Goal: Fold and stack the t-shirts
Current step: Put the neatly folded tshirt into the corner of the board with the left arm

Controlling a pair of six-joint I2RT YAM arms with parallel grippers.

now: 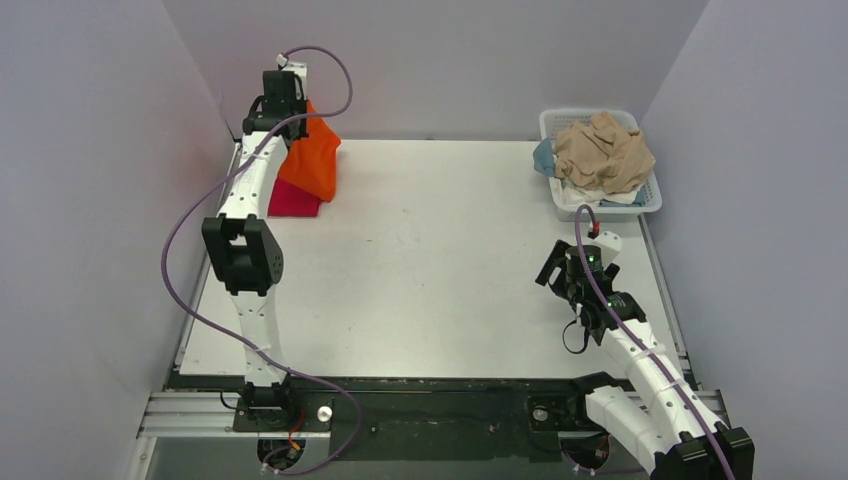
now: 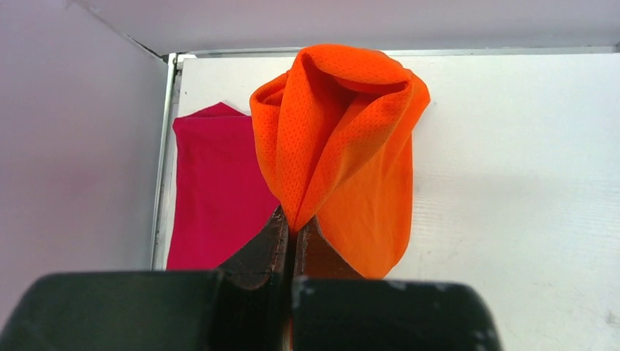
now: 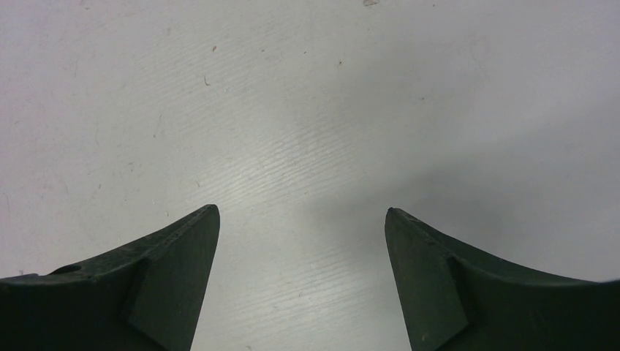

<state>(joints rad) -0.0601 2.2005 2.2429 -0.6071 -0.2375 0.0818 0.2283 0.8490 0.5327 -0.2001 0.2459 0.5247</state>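
Observation:
My left gripper [image 2: 296, 223] is shut on an orange mesh t-shirt [image 2: 343, 139] and holds it up at the far left of the table, where it hangs [image 1: 312, 155] over a folded magenta t-shirt [image 1: 295, 198] lying flat by the left wall. The magenta shirt also shows in the left wrist view [image 2: 212, 194]. My right gripper [image 3: 302, 216] is open and empty, low over bare table at the right [image 1: 570, 280]. A white basket [image 1: 650, 195] at the far right holds a tan t-shirt [image 1: 603, 150] on top of other shirts.
The white table [image 1: 440, 260] is walled by grey panels at the left, back and right. A purple cable loops off the left arm [image 1: 175, 250]. A metal rail runs along the near edge.

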